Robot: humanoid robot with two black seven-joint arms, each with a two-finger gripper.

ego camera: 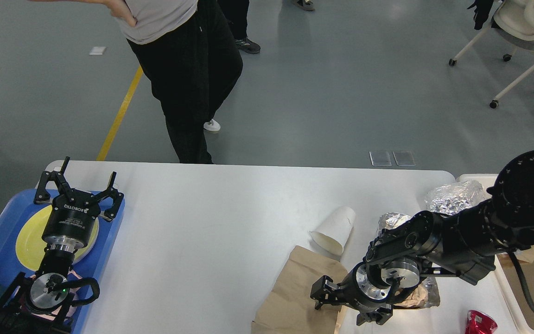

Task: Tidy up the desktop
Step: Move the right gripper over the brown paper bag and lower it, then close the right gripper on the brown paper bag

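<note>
the bench [230, 222] is lying under a brown paper bag [295, 297], long axis running away from its near edge, with the right gripper [329, 301] hovering at the bag's right edge, fingers spread, while the left gripper [79, 188], also spread, is hanging well apart.

White desk [211, 218]: large, rectangular, rounded far corners, smooth plain top, lying flat. Spans most of the view from the left edge to the far right; near edge runs out of frame. Middle and far-left stretch is bare; clutter sits on the right-near part and at the left end. Grey floor beyond its far edge.
</note>
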